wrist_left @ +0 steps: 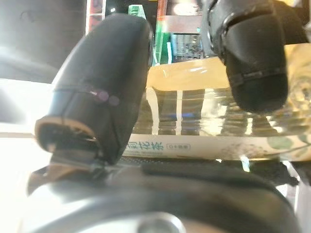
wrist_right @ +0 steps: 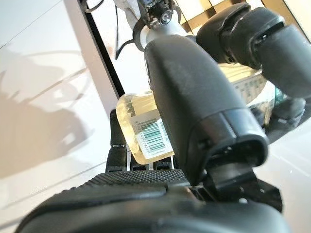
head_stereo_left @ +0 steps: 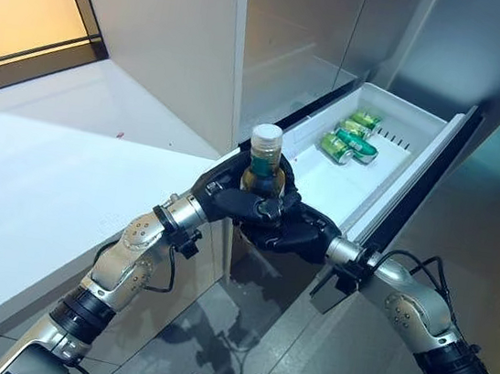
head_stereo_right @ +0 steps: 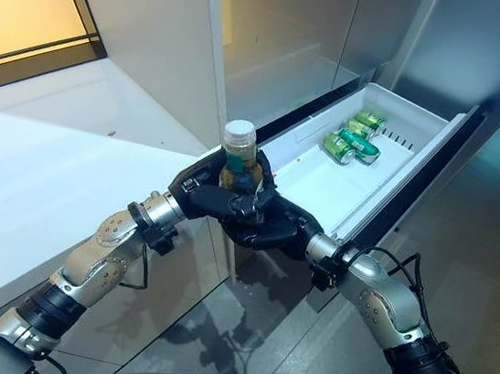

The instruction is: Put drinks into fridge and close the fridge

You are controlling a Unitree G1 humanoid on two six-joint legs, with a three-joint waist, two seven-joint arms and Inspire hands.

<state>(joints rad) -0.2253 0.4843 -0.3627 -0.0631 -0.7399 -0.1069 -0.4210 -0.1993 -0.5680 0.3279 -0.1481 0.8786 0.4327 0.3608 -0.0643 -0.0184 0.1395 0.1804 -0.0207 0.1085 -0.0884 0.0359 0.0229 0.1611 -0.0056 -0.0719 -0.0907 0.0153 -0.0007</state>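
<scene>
A clear bottle of yellowish drink with a pale cap stands upright between both hands, at the near corner of the open white fridge drawer. My left hand is curled round the bottle from the left; its fingers press the bottle's side. My right hand is curled round the bottle's lower part from the right; the bottle's barcode label shows past its thumb. Green cans lie on their sides at the drawer's far end.
A white counter runs along the left. The grey fridge body rises behind the drawer. The drawer's dark front panel sticks out to the right over a glossy grey floor.
</scene>
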